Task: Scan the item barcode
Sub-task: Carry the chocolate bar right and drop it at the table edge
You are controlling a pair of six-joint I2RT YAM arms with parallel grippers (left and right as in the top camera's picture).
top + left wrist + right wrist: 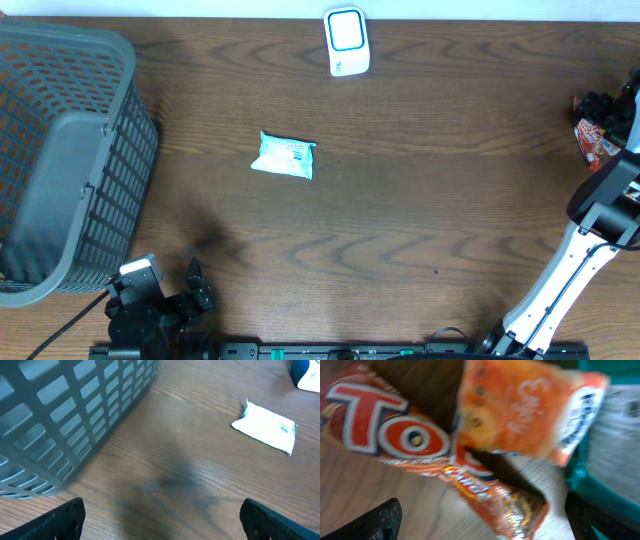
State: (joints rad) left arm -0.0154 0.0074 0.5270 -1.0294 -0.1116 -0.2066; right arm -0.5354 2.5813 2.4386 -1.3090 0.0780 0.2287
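While both arms sit out at the table's (420, 200) edges, I have the barcode scanner (346, 42) lying flat at the far side, near the middle, white with a blue-rimmed face. A small white and teal packet (286, 156) lies alone on the wood near the centre, nearer to me than the scanner and well apart from it, with nothing touching it. To its left stands a grey slatted laundry basket (120, 150), open at the top so I see into it.

On my left wrist view the left gripper (162, 522) hangs well above bare wood with its jaws spread wide and nothing between them; only the dark fingertips (60, 520) show in the bottom corners. The basket wall fills the left of that view, and the packet and a corner of the scanner sit far off at upper right.

My right arm is stretched to the right edge of the table. Its wrist view is blurred, but I can make out a red wrapper (385, 430) with big white-edged letters reading "TOP", and an orange snack packet (520, 405) overlapping its right end. A teal edge (577, 480) shows at the right, but I cannot tell what it belongs to. The right gripper (492, 522) is released, its two fingers standing wide apart in the bottom corners just short of the wrappers, clamping neither. Whether a pad brushes the red wrapper I cannot tell. No barcode is legible on any item from here.
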